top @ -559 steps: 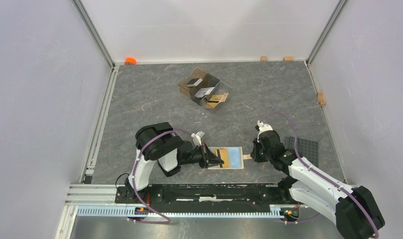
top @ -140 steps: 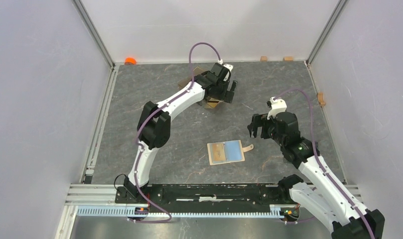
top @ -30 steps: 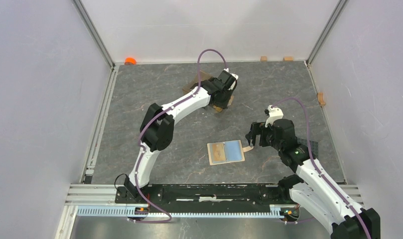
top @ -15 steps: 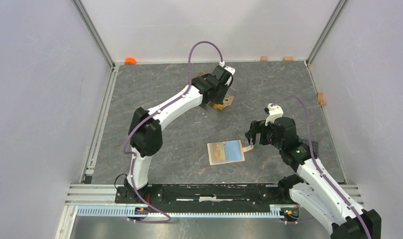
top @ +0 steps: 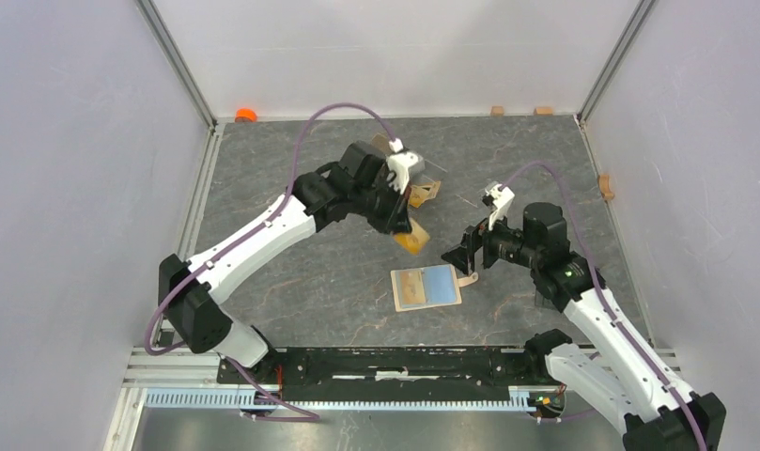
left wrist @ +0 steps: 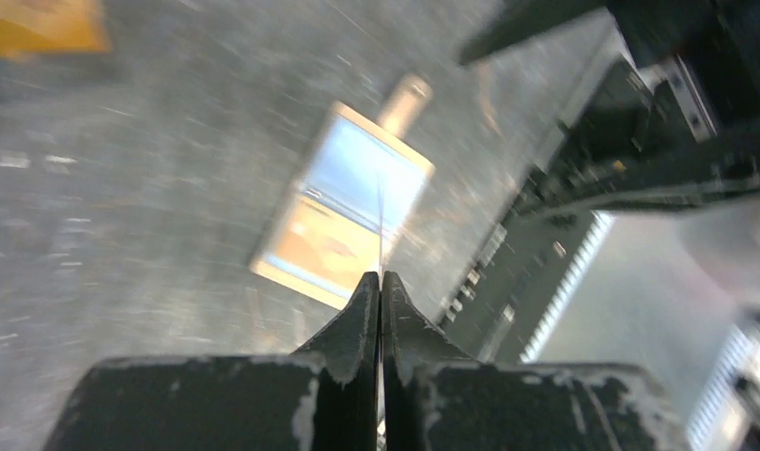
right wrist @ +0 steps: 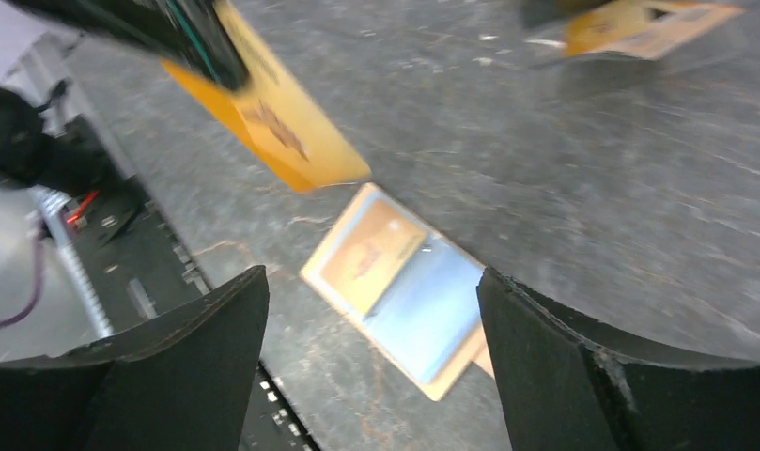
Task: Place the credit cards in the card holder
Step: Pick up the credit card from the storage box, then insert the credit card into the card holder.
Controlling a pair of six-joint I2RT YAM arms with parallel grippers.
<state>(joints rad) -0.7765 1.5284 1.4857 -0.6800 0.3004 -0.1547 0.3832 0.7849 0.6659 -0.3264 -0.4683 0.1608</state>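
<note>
The tan card holder (top: 426, 287) lies open on the grey table, light blue pockets up, one orange-gold card in its left half. My left gripper (top: 401, 228) hangs just behind it, shut on an orange-gold credit card (top: 412, 241). That card (right wrist: 272, 117) shows flat in the right wrist view and as a thin edge (left wrist: 380, 221) in the left wrist view, over the card holder (left wrist: 348, 211). My right gripper (top: 456, 256) hovers open at the holder's right end, near its snap tab, with the card holder (right wrist: 404, 282) between its fingers (right wrist: 188, 348) below.
A clear brown-tinted box (top: 425, 190) with more cards (right wrist: 643, 26) stands behind the left arm. An orange object (top: 246, 115) and small wooden blocks (top: 497, 110) lie along the back wall; another block (top: 606, 186) sits by the right wall.
The left arm has drawn back from the clear box toward the card holder, carrying the orange-gold card. The right gripper has shifted slightly left and tilted toward the holder.
</note>
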